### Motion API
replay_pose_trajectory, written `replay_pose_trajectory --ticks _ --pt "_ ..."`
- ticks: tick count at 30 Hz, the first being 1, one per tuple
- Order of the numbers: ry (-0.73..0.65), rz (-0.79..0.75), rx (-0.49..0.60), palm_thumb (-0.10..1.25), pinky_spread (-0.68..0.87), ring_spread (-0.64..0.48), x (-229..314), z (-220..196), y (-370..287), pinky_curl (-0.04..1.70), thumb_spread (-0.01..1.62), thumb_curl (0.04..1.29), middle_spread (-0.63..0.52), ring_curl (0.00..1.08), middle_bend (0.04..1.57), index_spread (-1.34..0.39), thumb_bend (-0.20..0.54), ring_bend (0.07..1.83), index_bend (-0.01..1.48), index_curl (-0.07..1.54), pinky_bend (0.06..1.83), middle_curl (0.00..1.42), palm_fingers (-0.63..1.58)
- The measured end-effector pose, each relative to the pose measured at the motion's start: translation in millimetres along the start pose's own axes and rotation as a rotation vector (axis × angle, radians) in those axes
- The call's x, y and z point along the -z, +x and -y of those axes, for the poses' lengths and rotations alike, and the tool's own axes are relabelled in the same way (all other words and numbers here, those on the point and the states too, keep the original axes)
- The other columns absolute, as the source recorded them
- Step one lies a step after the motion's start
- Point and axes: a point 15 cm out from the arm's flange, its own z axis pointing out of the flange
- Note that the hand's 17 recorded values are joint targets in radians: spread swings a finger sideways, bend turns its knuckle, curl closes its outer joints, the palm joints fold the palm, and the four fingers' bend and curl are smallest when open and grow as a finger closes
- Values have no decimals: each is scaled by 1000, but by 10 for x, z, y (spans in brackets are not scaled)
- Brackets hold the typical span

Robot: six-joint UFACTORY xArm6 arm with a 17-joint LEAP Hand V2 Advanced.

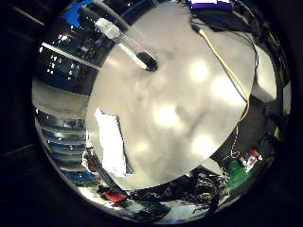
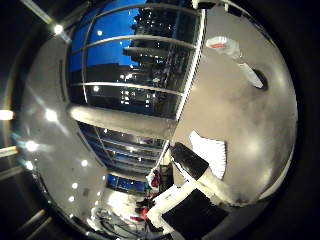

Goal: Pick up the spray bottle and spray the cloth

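**Hovering high above the round surface, nothing in the hand**

Looking down from the little-finger side, the whole pale round surface (image 1: 180,109) is in view. The spray bottle (image 1: 125,42) stands upright near one edge, its dark base on the top. The white cloth (image 1: 111,142) lies flat near the rim, well apart from the bottle. A yellow cable (image 1: 227,71) trails across the other side, past a dark device (image 1: 215,16) at the rim.

Over to the thumb side: big windows (image 2: 135,65) show blue dusk outside. The hand (image 2: 192,200) shows white and black parts at the edge, just beside the cloth in view, holding nothing; its fingers' spread I cannot tell.
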Motion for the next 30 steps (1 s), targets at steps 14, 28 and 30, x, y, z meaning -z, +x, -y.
replay_pose_trajectory --ticks 14,28,30 --pt "38 23 -25 656 373 190 -89 551 331 312 1077 336 168 276 213 -161 -22 338 151 261 387 354 55" --pt "8 14 -52 655 374 187 -347 554 691 309 1077 338 160 278 213 -161 -22 347 149 262 374 355 64" --pt "5 16 -55 655 374 187 -383 542 713 309 1077 338 159 278 216 -161 -22 346 151 263 373 355 66"
